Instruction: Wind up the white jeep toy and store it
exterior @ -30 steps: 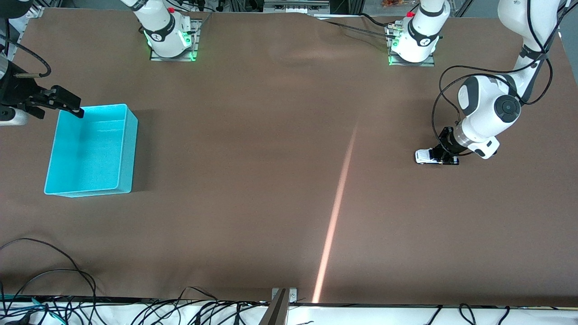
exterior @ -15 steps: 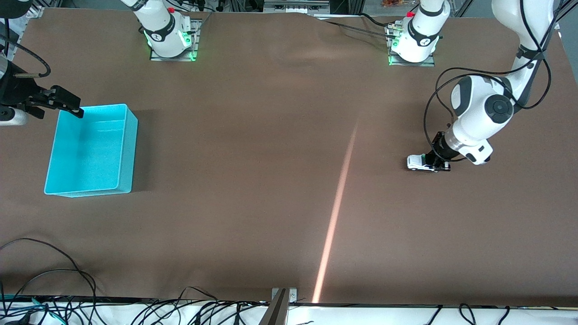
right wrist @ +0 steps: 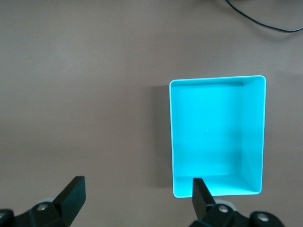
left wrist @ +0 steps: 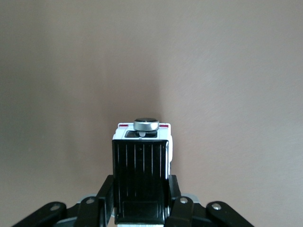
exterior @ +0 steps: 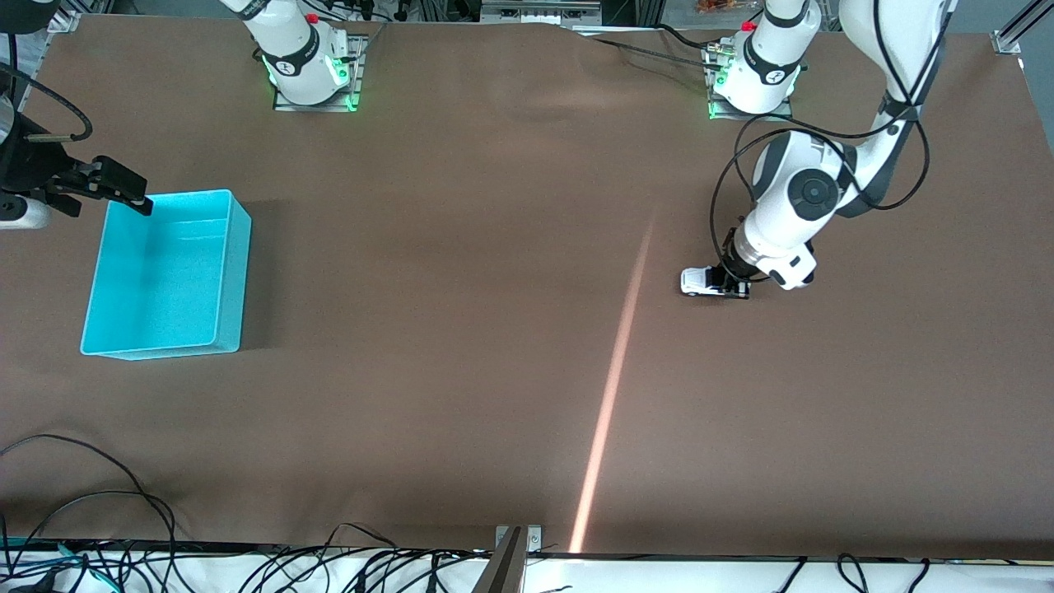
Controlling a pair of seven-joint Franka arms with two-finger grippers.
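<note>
**Jeep in the left arm's grip, bin standing empty**

At the right arm's end of the counter the right gripper hung over the corner of the cyan bin that lay farthest from the front camera, at the outer edge of the counter. Its jaws stood wide apart with nothing between them; in the right wrist view the two dark fingertips framed the brown cloth and the bin's short wall. This arm waited.

The cyan bin was a rectangular open-topped tub, standing flat on the counter, well apart from everything else. Its inside showed plainly in the right wrist view: bare cyan floor and walls, nothing in it (only a shadow across one end).

A pale streak of light ran slantwise across the brown cloth between the bin and the toy, reaching the counter's near edge.

Toward the left arm's end, the white jeep toy sat low at the counter surface, well apart from the bin. The left gripper was down at it, jaws closed on the rear part of its body, the white nose sticking out toward the right arm's end. The left wrist view looked along the black roof with a finger pressed to each side, and a round silvery knob stood up past the roof's end.
</note>
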